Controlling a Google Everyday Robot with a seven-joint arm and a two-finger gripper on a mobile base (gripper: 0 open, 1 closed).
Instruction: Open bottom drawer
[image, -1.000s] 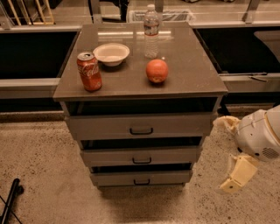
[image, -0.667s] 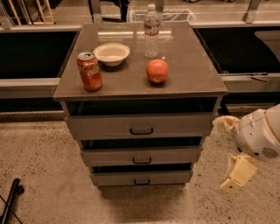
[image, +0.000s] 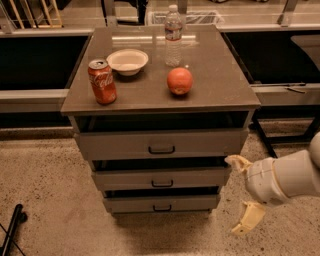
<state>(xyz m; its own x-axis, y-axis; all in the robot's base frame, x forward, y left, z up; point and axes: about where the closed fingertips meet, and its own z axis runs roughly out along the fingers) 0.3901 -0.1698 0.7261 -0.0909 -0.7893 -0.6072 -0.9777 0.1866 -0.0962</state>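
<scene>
Camera view: end effector (image: 235, 195) still beside bottom drawer (image: 135, 204)

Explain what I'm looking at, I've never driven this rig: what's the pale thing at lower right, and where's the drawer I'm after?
There is a single camera view, looking down at the front of a small grey cabinet; where the camera is mounted isn't known. The pale shape at the lower right is the robot's arm, ending in its two-finger gripper. The gripper is open, holds nothing, and sits to the right of the cabinet without touching it. On the cabinet top are a cola can, a bowl, a water bottle and a round orange fruit. The bottom drawer is the lowest of the three, and you would pull it by its small dark handle.
</scene>
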